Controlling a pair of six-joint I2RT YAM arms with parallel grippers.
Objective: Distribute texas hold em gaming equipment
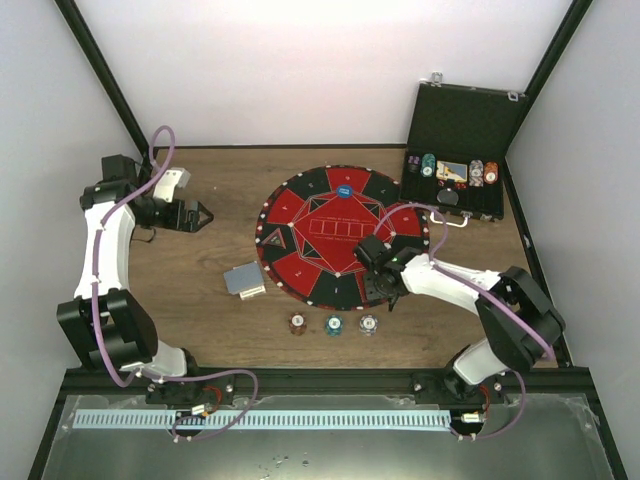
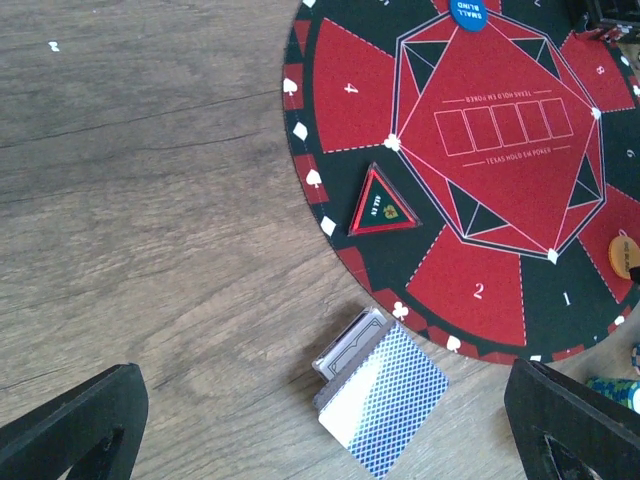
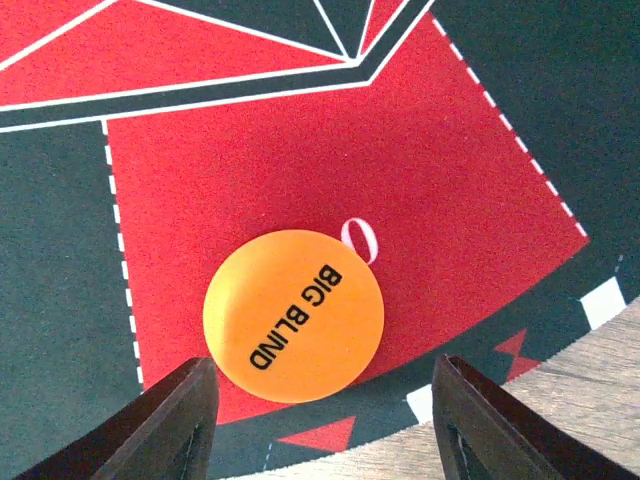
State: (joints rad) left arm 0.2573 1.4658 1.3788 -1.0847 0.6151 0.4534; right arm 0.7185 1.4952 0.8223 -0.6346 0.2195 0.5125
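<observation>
Smooth, round orange disc (image 3: 293, 315) printed BIG BLIND lies flat at lower centre on a matte red wedge of the round mat (image 3: 450, 170), likely marking that seat. The right gripper (image 3: 322, 368) hangs over it, fingers spread, gripping nothing. At the overhead view's upper left, the left gripper (image 1: 198, 215) is spread wide, empty.

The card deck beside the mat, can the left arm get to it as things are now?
Probably yes. The left gripper is open, and the card deck lies in the open just off the rim of the mat, with nothing on top of it or between it and the gripper.
</observation>
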